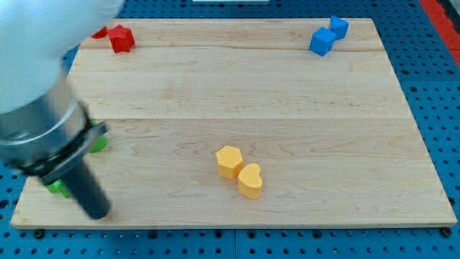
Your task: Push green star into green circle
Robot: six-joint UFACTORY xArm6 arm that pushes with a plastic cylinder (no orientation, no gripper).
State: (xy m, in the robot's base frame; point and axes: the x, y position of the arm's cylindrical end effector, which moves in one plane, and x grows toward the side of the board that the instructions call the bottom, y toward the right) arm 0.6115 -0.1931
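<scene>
Tip (pixel 97 214): you are resting it low at the view's left, in front of the green bits.
Green block (pixel 98 144): mostly hidden; shape unclear.
Second green block (pixel 57 188): likewise.
Hand: none fitted, just a rod.
Advice: you are working blind, so nudge slowly.

I can read no text, label, brand, number or sign anywhere in this view. The pale wooden board (pixel 237 93) carries only its grain, the blue perforated surface (pixel 431 86) around it is plain, and none of the small coloured blocks bears a mark. My own dark rod and the pale housing above it show no lettering either, down to my tip (pixel 98 212).
</scene>
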